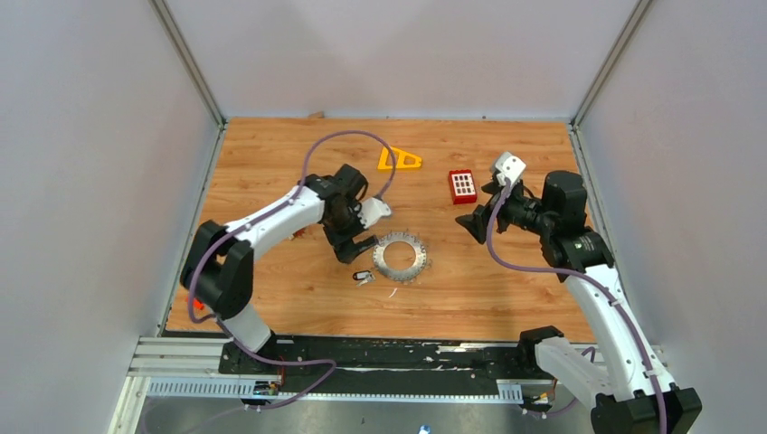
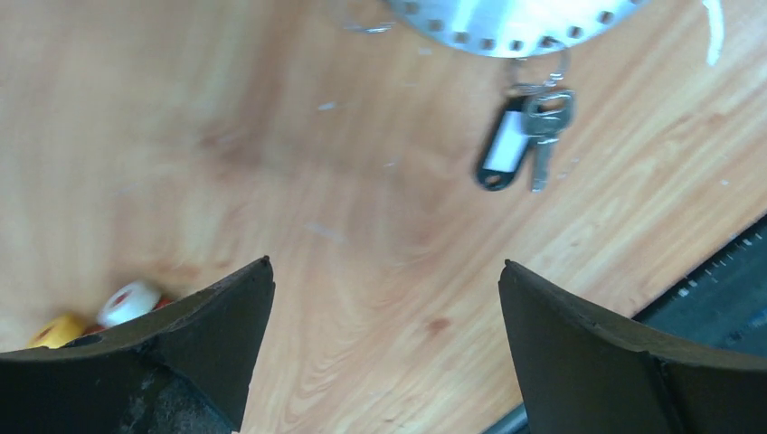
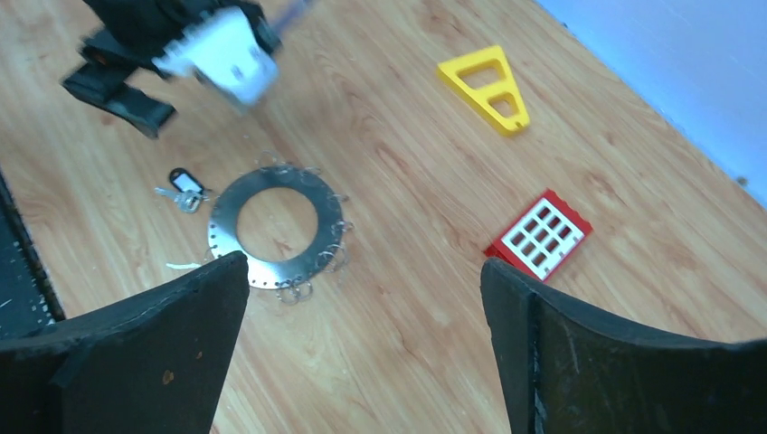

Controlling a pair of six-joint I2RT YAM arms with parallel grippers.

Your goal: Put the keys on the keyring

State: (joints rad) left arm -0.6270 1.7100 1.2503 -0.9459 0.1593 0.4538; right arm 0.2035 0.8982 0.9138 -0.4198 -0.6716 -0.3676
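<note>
Here, left of the counter's [image 1: 506, 298] middle, the left gripper [image 2: 384, 271] hangs wide open and empty. The keys [image 2: 525, 136] lie near its fingertips, on the near-edge side, touching the keyring's [image 2: 506, 27] rim. Toward the right edge, the right gripper [image 3: 362, 267] gapes wide, holding nothing.

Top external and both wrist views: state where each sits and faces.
Top external: above, behind the bases, looking down at the table; left claw and right claw show.
Left wrist: on the left arm, looking down at keys and keyring rim; own fingers show.
Right wrist: on the right arm, looking toward the keyring; own fingers and the left claw show.
Shared: both wrist views hold keys and keyring.
</note>
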